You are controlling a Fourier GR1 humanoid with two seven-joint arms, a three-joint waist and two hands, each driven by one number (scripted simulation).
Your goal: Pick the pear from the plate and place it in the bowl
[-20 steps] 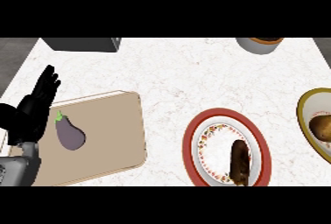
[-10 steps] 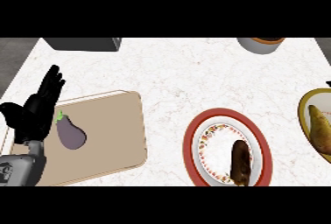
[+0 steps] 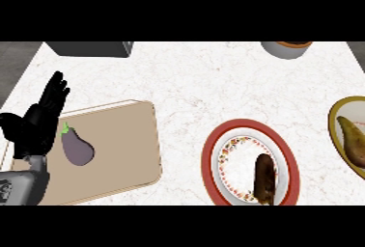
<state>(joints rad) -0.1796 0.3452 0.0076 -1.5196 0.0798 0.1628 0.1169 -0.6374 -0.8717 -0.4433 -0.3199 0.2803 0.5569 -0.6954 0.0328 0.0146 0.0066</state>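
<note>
A yellow-brown pear (image 3: 351, 138) lies in an olive-rimmed bowl (image 3: 333, 126) that the right edge of the head view cuts off. Left of it stands a red-rimmed plate (image 3: 208, 159) with a patterned white inside, holding a dark brown oblong thing (image 3: 265, 177). My left hand (image 3: 37, 124) rests open at the far left with its fingers pointing up, far from both dishes. No right hand shows anywhere.
A purple eggplant (image 3: 77, 148) lies on a tan cutting board (image 3: 121, 144) right beside my left hand. A grey cup (image 3: 287, 48) stands at the back right, and a dark box (image 3: 89, 48) at the back left. Bare white counter lies between board and plate.
The pear looked rounded a second ago and now lies stretched out lengthwise in its bowl. My left hand has barely shifted.
</note>
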